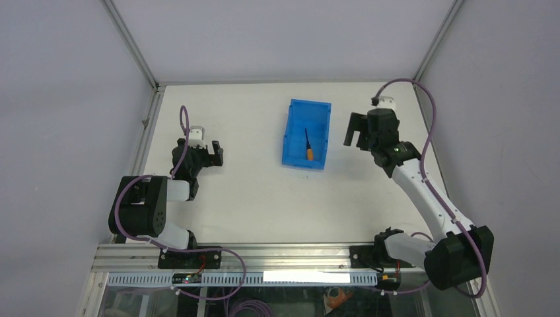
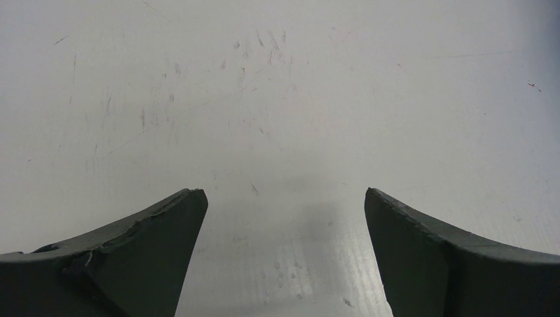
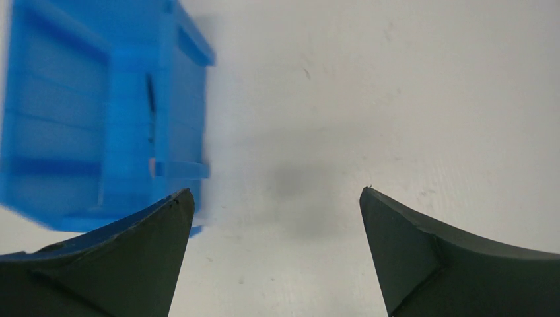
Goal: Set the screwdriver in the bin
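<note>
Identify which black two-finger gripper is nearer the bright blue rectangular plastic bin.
The right gripper, just beside the bin; the left gripper sits farther off.

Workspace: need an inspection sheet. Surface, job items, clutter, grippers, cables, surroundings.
Surface: white table, faint scuffs in the left wrist view.
Job's things: screwdriver lies inside the blue bin, orange handle toward the arms' bases.
Clutter: nothing seen.
Grippers: left gripper open, empty, over bare table; right gripper open, empty, beside the bin on the right arm's side, not touching it.
Cables: purple cables loop along both arms, clear of the bin; more hang below the front rail.
Surroundings: plain grey walls with metal frame bars on three sides.
</note>
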Robot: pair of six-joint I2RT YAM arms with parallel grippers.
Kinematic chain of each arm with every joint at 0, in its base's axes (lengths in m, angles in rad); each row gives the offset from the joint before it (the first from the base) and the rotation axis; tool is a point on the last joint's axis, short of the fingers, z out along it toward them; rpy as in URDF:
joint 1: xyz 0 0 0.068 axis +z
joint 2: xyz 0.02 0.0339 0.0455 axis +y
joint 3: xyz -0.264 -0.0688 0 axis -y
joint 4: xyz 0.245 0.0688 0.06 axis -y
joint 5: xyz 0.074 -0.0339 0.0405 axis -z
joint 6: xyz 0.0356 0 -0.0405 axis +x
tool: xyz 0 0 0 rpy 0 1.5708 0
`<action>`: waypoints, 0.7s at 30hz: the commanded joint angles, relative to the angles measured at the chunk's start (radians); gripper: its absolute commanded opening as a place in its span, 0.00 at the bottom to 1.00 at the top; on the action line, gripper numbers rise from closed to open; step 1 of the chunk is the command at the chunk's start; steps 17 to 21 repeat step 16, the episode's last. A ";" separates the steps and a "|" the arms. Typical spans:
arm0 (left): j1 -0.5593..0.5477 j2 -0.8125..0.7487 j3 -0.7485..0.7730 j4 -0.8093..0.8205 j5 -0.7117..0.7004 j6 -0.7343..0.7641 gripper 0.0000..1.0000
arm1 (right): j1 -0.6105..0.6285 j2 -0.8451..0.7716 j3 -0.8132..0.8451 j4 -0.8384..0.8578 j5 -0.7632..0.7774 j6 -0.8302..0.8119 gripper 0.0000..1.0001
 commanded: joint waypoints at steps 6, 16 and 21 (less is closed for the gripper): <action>0.010 -0.004 0.014 0.063 0.011 -0.008 0.99 | -0.088 -0.159 -0.423 0.386 0.127 0.011 0.99; 0.010 -0.004 0.014 0.063 0.011 -0.008 0.99 | -0.088 -0.148 -0.558 0.482 0.217 0.027 0.99; 0.010 -0.004 0.014 0.063 0.011 -0.008 0.99 | -0.088 -0.148 -0.558 0.482 0.217 0.027 0.99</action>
